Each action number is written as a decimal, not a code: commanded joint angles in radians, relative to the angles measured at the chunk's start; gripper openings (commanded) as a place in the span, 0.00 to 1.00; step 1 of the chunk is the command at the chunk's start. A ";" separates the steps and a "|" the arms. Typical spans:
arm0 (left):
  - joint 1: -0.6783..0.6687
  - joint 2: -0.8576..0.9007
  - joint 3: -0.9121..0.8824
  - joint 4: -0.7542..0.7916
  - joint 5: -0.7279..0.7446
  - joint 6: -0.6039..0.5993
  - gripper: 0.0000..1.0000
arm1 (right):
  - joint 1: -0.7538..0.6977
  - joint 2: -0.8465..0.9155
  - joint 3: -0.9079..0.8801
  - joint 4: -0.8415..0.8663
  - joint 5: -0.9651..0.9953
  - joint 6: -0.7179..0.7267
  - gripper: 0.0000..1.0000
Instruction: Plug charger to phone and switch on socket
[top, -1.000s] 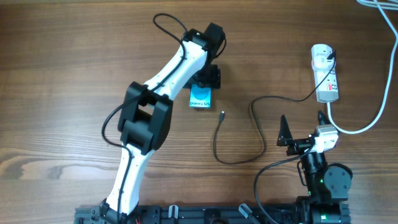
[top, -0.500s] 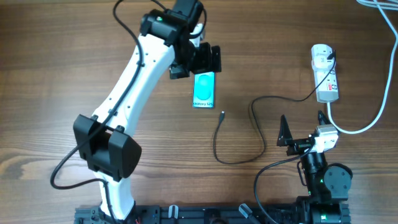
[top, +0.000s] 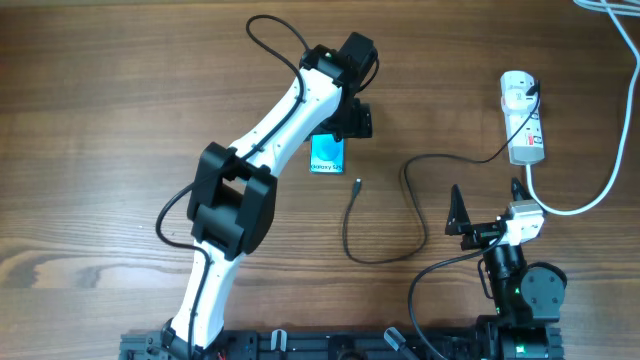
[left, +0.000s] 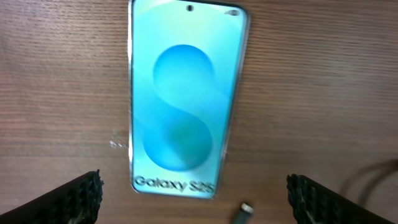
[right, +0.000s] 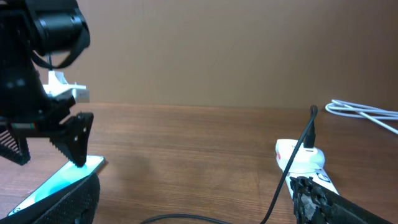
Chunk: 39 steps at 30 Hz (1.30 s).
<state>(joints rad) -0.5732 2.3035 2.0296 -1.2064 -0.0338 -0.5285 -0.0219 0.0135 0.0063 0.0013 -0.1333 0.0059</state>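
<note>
The phone (top: 328, 158) lies flat on the table with its teal screen up. It fills the middle of the left wrist view (left: 183, 99). My left gripper (top: 345, 122) hovers over the phone's far end, open and empty. The charger's plug tip (top: 358, 184) lies loose just right of the phone's near end (left: 244, 211). Its black cable (top: 420, 225) loops across the table to the white socket (top: 524, 118). My right gripper (top: 488, 207) is open and empty, held well above the table on the near side of the socket.
A thicker white cable (top: 600, 195) runs from the socket to the back right corner. In the right wrist view the socket (right: 301, 158) stands ahead on the right, and the phone (right: 56, 180) lies ahead on the left below the left gripper (right: 59, 140).
The left arm swung up and to the left, baring the whole phone, then came back over the phone's far end. The phone sits slightly further right. The right arm has not moved.
</note>
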 joint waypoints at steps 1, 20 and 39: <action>0.025 0.043 -0.001 0.010 -0.039 0.027 1.00 | 0.006 -0.006 -0.001 0.005 0.006 -0.006 1.00; 0.039 0.130 -0.001 0.082 0.018 0.133 1.00 | 0.006 -0.006 -0.001 0.005 0.006 -0.006 1.00; 0.040 0.132 -0.136 0.168 0.018 0.124 1.00 | 0.006 -0.006 -0.001 0.005 0.006 -0.006 1.00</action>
<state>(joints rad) -0.5339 2.3970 1.9606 -1.0706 -0.0219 -0.4084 -0.0219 0.0135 0.0063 0.0013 -0.1333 0.0059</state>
